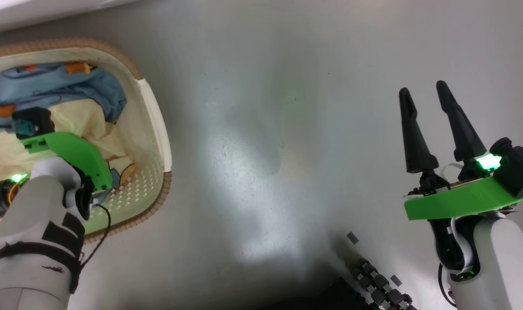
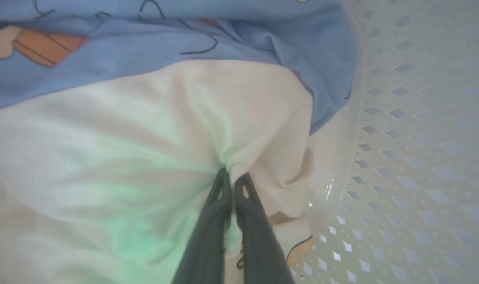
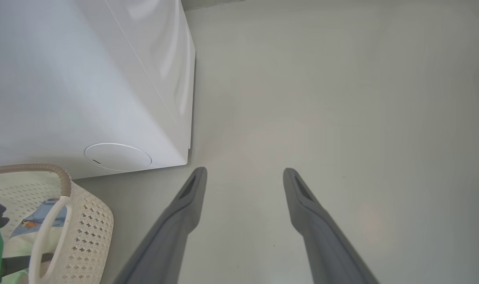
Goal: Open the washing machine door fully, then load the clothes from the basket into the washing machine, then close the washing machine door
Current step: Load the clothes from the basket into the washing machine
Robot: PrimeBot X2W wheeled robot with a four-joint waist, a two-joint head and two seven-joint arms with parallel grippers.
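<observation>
The cream basket (image 1: 159,129) stands on the floor at the left, holding the clothes: a light blue garment (image 1: 72,86) with orange prints and a cream garment (image 1: 82,122). My left arm reaches down into it. In the left wrist view my left gripper (image 2: 233,177) is shut on a pinched fold of the cream garment (image 2: 144,130), with the blue garment (image 2: 144,51) beyond it. My right gripper (image 1: 424,90) hangs open over bare floor at the right, holding nothing. The white washing machine (image 3: 85,79) shows in the right wrist view; the washing machine door is out of view.
The basket (image 3: 85,228) sits right against the machine's lower front, below a round white cap (image 3: 118,157). Grey floor (image 1: 265,150) spreads between basket and right arm. The robot's dark wheeled base (image 1: 377,288) shows at the bottom edge.
</observation>
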